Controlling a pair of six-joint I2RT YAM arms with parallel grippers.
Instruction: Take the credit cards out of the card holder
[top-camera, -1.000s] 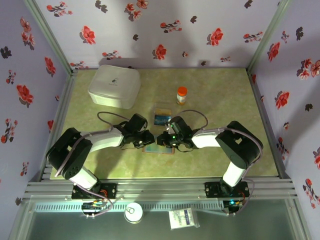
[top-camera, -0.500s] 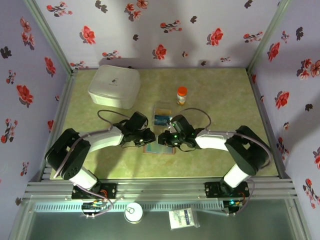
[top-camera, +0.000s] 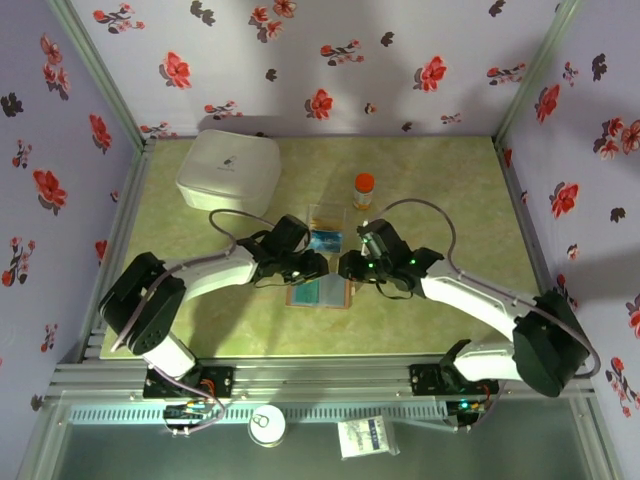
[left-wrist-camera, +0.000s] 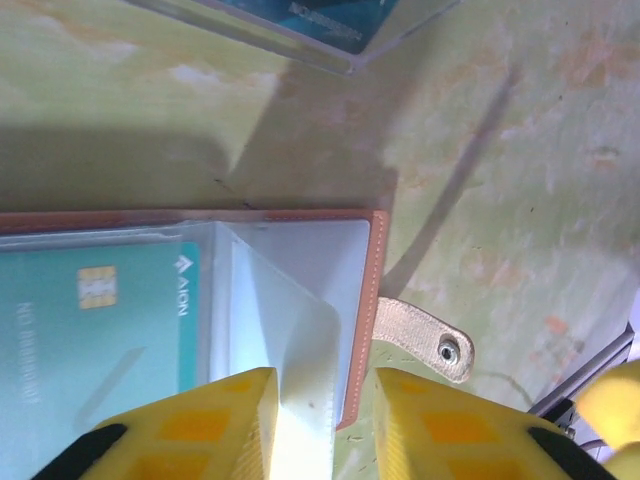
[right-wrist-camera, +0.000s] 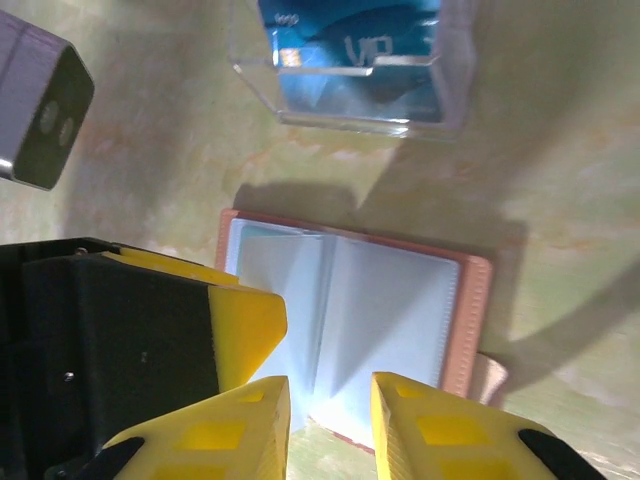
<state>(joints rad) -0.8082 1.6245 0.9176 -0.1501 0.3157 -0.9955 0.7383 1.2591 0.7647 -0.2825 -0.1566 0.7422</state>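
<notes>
The brown card holder (top-camera: 322, 294) lies open on the green table between both grippers. In the left wrist view a teal credit card (left-wrist-camera: 95, 325) sits in its left sleeve, and a clear sleeve page (left-wrist-camera: 300, 340) rises between the fingers of my left gripper (left-wrist-camera: 320, 425), which is open just inside the holder's brown edge (left-wrist-camera: 376, 300). My right gripper (right-wrist-camera: 330, 425) hovers open over the holder's blue-grey pages (right-wrist-camera: 385, 320), with the left gripper's yellow finger (right-wrist-camera: 245, 330) beside it. Seen from above, the left gripper (top-camera: 312, 270) and right gripper (top-camera: 345, 268) nearly touch.
A clear plastic tray (top-camera: 325, 215) just behind the holder has a blue card (right-wrist-camera: 355, 40) in it. An orange-capped bottle (top-camera: 364, 190) stands further back, and a white lidded box (top-camera: 228, 172) at the back left. The holder's snap tab (left-wrist-camera: 425, 340) sticks out sideways.
Both grippers have shifted right and slightly toward the back. The right arm's elbow has swung out to the right, and more of the open holder shows beneath them.
</notes>
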